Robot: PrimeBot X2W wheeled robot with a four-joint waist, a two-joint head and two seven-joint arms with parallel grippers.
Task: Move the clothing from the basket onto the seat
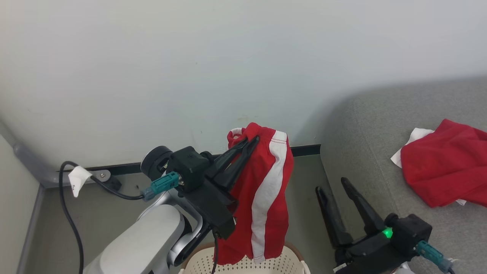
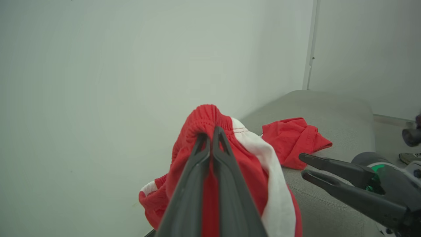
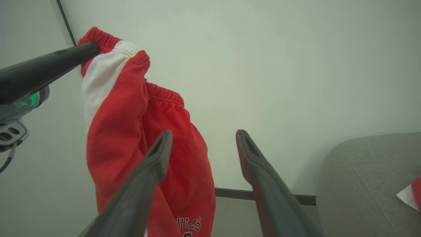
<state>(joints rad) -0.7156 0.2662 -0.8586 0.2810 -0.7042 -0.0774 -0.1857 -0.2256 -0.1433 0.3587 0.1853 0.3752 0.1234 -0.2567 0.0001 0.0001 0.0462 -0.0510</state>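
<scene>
Seat point(image 1: 365, 125) at right carries one red garment point(image 1: 445, 167); basket point(image 1: 243, 268) sits below. We hold the red shorts point(image 1: 266, 190) by the waistband in the clamped left gripper point(image 1: 254, 140); right gripper point(image 1: 331, 184) gapes empty. Risk: hem snagging basket rim, loosening grip

The left arm point(image 1: 152, 236) is shiny white with long black jaws. A teal plug point(image 1: 163, 184) holds a black cable point(image 1: 68, 213).

A pair of red shorts point(image 1: 266, 198) with a white side stripe hangs by its elastic waistband over the cream perforated basket point(image 1: 198, 264); a second red garment point(image 1: 445, 167), white-edged, lies crumpled on the grey sofa seat point(image 1: 365, 152).
</scene>
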